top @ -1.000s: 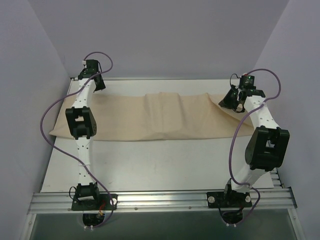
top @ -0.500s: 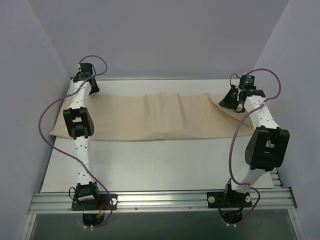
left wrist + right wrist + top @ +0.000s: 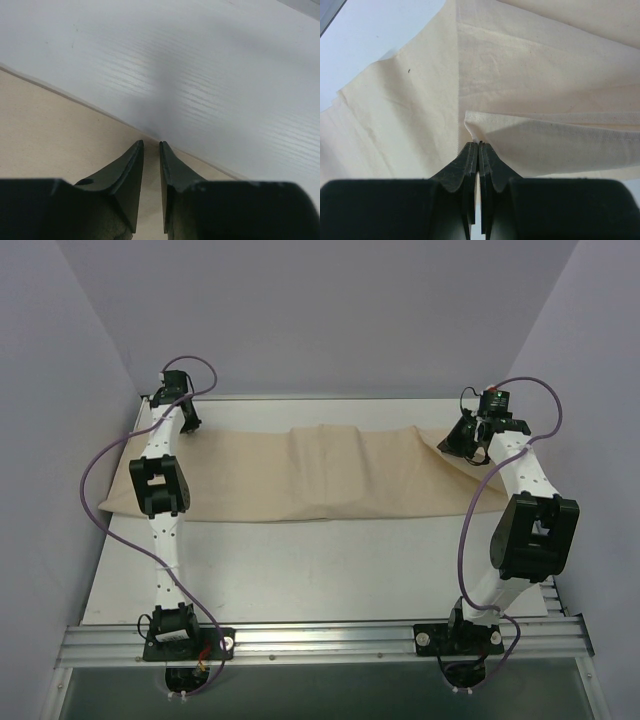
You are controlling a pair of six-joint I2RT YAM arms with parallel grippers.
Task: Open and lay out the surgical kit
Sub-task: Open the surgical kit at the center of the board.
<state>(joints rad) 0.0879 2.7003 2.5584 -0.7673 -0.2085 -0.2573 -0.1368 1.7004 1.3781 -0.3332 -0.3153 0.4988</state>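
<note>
The tan cloth wrap (image 3: 330, 475) of the surgical kit lay spread across the far half of the white table (image 3: 330, 570), running almost from the left wall to the right, with a raised fold crossing its middle. At the far right end, the right gripper (image 3: 478, 144) had its fingers pressed together on a hemmed edge of the cloth, and the fabric rose off the table in a small peak at that corner. At the far left end, the left gripper (image 3: 151, 144) pointed down at the cloth's far border, just where the tan fabric met the ribbed white surface beyond it; its fingers stood a narrow slit apart, with cloth showing through the gap (whether the tips touched the fabric could not be told from the wrist view). Both white arms reached from their bases on the near rail to the far side, purple cables looping beside them.
</note>
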